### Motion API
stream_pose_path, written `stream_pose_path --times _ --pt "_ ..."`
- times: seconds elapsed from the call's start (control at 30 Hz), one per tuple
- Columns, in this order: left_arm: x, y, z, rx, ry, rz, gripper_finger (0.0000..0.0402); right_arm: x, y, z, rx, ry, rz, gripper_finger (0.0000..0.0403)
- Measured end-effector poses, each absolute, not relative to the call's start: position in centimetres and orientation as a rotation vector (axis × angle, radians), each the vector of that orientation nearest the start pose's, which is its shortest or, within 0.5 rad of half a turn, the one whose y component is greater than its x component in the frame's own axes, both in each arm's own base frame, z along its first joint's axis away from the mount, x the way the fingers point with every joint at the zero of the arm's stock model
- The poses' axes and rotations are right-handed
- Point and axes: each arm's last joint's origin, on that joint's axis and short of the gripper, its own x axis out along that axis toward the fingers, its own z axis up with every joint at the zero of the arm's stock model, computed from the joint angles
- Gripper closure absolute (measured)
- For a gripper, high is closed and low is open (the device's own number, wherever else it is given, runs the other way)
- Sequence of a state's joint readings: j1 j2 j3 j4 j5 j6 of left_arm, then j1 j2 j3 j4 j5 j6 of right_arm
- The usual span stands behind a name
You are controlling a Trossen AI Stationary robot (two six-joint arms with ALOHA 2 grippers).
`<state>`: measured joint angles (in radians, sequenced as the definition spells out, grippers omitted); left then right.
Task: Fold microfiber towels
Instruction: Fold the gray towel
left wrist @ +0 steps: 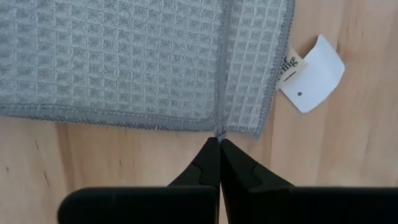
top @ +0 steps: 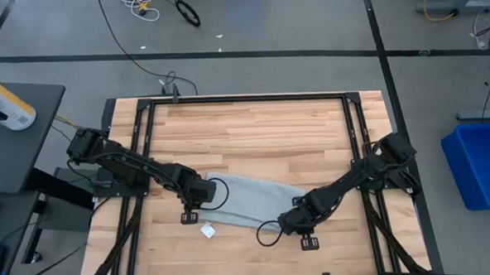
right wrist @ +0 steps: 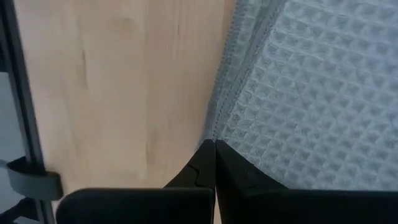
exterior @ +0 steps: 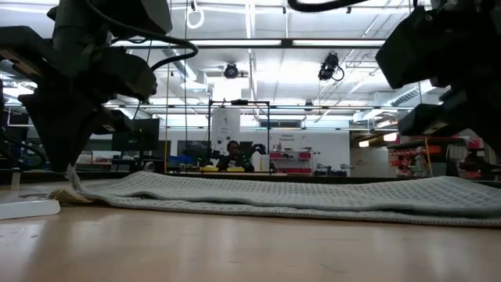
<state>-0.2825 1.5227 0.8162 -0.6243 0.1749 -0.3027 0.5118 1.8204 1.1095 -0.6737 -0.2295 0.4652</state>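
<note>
The light grey-blue waffle-textured towel (top: 249, 199) lies folded in a long strip across the middle of the wooden table, flat on it in the low view (exterior: 297, 197). Its white tag (top: 208, 231) lies on the wood beside its near left corner. My left gripper (top: 189, 211) is shut at the towel's left end. My right gripper (top: 304, 231) is shut at the towel's right end near its near edge. Both sets of fingers point down at the cloth. My left gripper pinches the towel's hemmed edge (left wrist: 219, 130) between its two shut fingertips, where an upper layer's edge meets the hem, close to the tag corner. The fingers come from above. The towel lies on the table; its left end (exterior: 74, 186) is slightly raised. My right gripper pinches the towel's edge (right wrist: 214, 134) at its fingertips, where several layered hems (right wrist: 231, 74) run together. The fingers come from above. The cloth beside them lies slack on the table.
Bare wood lies on the far half of the table (top: 253, 129) and along the near edge. A black frame (top: 243, 98) borders the table. A dark side table with a white bottle (top: 3, 102) stands left, and a blue bin (top: 482, 164) right.
</note>
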Motion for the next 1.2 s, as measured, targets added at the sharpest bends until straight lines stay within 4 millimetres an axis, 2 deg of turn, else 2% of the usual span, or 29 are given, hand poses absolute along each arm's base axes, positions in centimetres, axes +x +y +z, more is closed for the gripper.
stream_pose_path --times 0.27,0.7,0.83,1.0,1.2 --pt "24.5 -7.7 16.1 -0.180 1.369 -0.191 0.0401 28.6 17.0 14.0 0.172 1.502 0.287 0.0403" --pt "24.7 -7.9 16.1 -0.217 1.354 -0.247 0.0401 28.0 16.7 12.9 0.192 1.507 0.287 0.0403" --pt "24.8 -8.5 15.4 -0.212 1.385 -0.270 0.0401 28.0 16.7 12.8 0.186 1.505 0.290 0.0403" --pt "24.9 -9.1 13.5 -0.188 1.460 -0.266 0.0401 28.0 16.7 12.8 0.186 1.504 0.290 0.0403" --pt "25.0 -9.1 13.3 -0.175 1.464 -0.270 0.0401 28.0 16.7 12.7 0.190 1.504 0.286 0.0403"
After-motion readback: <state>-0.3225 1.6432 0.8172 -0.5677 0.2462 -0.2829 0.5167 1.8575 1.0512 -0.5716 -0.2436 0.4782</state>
